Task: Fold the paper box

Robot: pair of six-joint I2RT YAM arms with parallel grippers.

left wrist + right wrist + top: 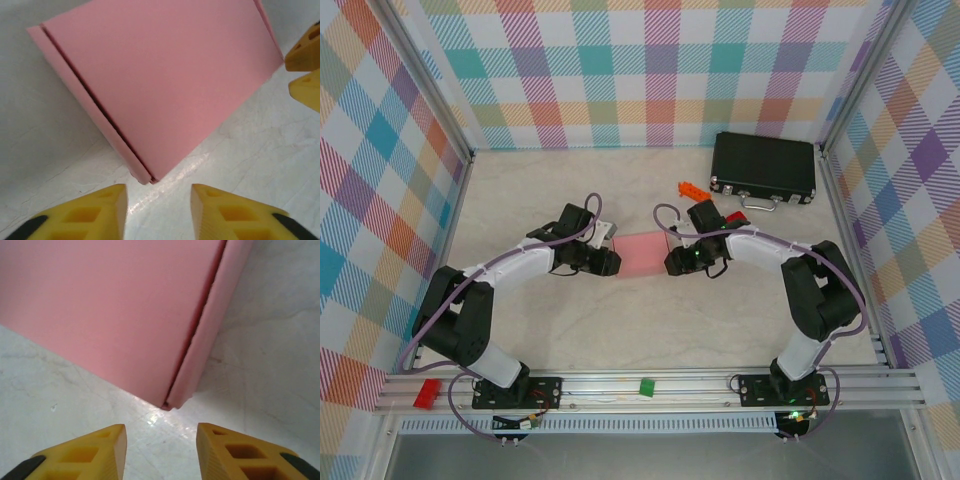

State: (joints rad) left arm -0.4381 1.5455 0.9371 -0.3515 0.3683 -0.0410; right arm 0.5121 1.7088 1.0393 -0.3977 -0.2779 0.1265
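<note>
Lying flat at mid-table: pink paper box (pixel 642 252), set between left gripper (pixel 157 189) and right gripper (pixel 160 426), both released.
Top view: both short ends of the box are covered by the gripper heads, so contact there cannot be told. Left wrist view: jaws parted over bare table (pixel 240 150), grasping nothing, with the box corner just ahead and its far edges cut off by the frame. Right wrist view: jaws likewise parted and empty, the box corner near and most of the box out of frame. A dark seam runs between top panel and side strip; the interior is hidden. Far right stands a black case (pixel 764 167), with an orange piece (pixel 691 188) beside it and a red piece (pixel 737 217) partly hidden behind the right arm.
</note>
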